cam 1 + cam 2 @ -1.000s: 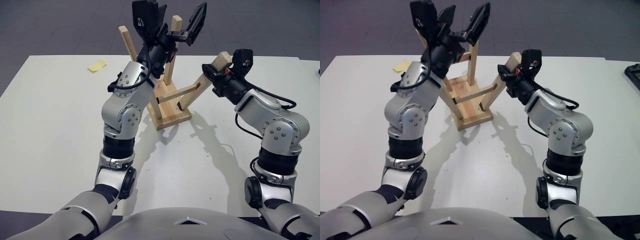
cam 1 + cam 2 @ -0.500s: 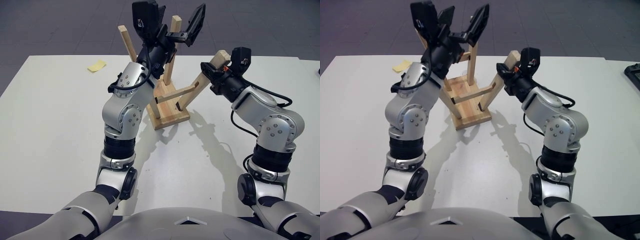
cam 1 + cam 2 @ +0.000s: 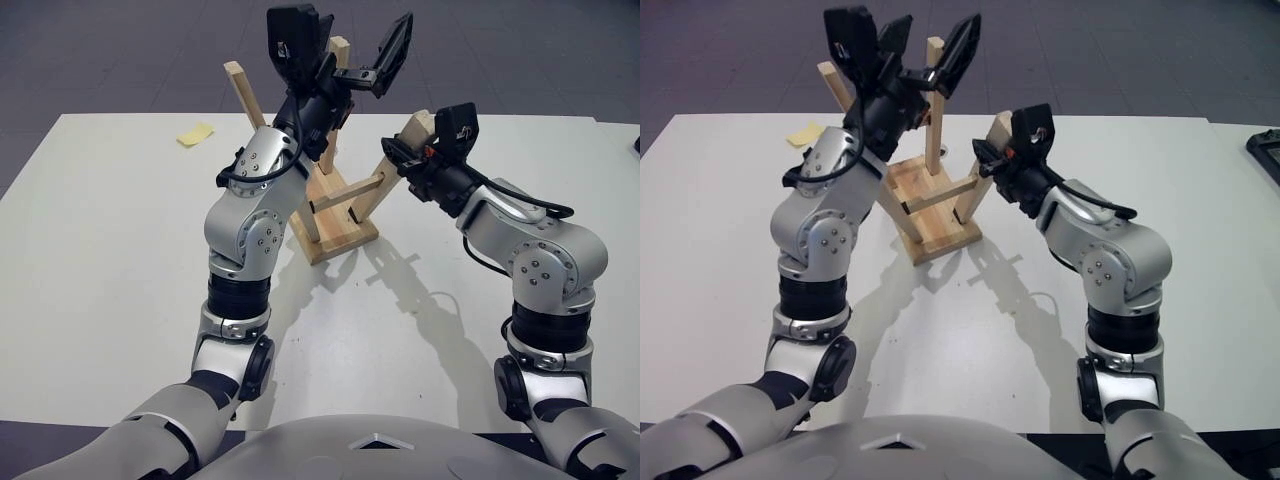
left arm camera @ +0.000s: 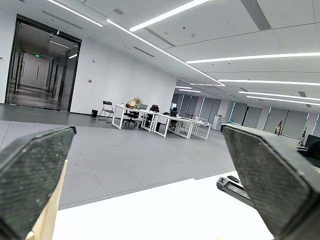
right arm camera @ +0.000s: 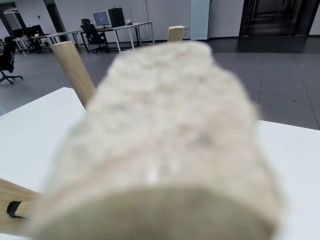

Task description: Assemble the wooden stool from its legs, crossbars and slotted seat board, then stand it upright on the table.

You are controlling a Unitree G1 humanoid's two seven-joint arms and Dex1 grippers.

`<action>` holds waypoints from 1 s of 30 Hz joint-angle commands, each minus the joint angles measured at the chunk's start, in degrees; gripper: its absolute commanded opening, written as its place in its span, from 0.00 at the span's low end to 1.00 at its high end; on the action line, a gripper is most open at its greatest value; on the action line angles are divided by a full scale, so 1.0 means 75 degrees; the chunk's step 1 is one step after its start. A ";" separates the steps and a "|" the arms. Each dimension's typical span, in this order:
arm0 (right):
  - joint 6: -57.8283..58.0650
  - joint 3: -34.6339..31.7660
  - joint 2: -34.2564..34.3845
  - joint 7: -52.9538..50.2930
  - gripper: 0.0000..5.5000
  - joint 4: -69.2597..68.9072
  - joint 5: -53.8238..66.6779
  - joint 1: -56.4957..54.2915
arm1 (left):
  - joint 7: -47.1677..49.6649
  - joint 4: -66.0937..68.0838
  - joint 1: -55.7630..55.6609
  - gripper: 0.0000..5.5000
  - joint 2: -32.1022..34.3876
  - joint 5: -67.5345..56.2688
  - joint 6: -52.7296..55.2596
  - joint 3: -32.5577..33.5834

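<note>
Wooden stool sits upside down near the middle of the white table, with its seat board down on the tabletop and its legs pointing up. A crossbar runs between two of the legs low down, near the board. The leg on the robot's right leans outward, and the right gripper is clamped around it just below its top end. In the right wrist view that cut end looms very close, with two other legs standing behind it. The left gripper is held up high over the stool, jaws spread wide with nothing between them. One far leg rises just behind it. In the left wrist view the two dark pads stand well apart, with a bit of pale wood just beside one of them. A yellow note lies on the table's far left part, well apart from the stool. A black device lies on the table farther off.
</note>
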 commanded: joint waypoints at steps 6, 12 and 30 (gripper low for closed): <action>0.0999 0.1114 -0.0011 0.0122 0.19 0.0867 -0.0534 0.1225 | 0.0012 0.0151 0.0024 0.98 -0.0044 0.0092 0.0128 0.0040; 0.0765 0.0747 0.0273 0.0091 0.38 0.1256 -0.0758 0.1055 | 0.0037 0.0239 -0.0023 0.98 -0.0111 0.0103 0.0066 0.0113; -0.1846 -0.1673 0.1225 0.1068 0.84 0.0400 0.0394 0.0395 | 0.0279 0.0224 -0.0100 0.98 -0.0338 0.0124 -0.0534 0.0579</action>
